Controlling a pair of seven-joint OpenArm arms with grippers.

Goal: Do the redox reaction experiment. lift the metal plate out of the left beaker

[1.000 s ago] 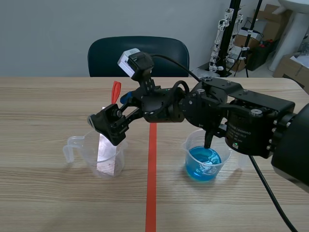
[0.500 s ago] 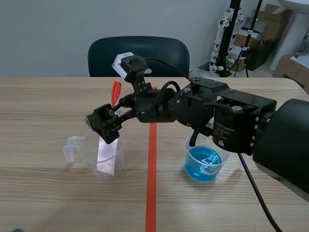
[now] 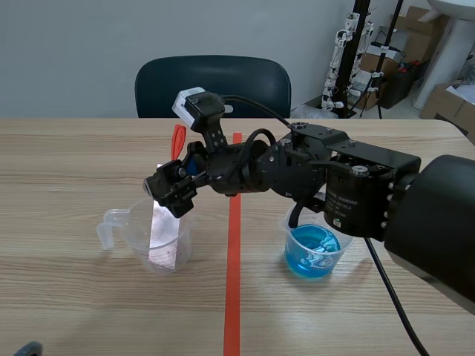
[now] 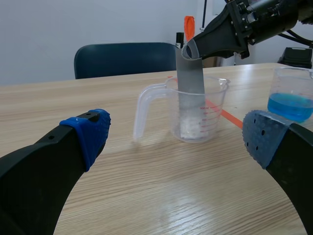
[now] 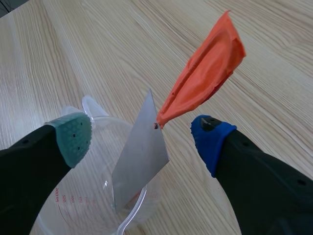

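The left arm's tool (image 4: 176, 137) faces the clear plastic beaker with a handle (image 3: 138, 237), and its two fingers are spread wide with nothing between them. The flat grey metal plate (image 5: 139, 156) stands leaning inside that beaker, its top poking up past the rim with a floppy orange-red tag (image 3: 177, 141) on it. The right arm's tool (image 3: 172, 189) hangs just above the beaker with its fingers spread, one on each side of the plate and not pinching it. The small clear cup of blue liquid (image 3: 315, 248) sits well apart from the beaker, across the orange-red tape line (image 3: 234, 297) on the wooden surface (image 3: 67, 297).
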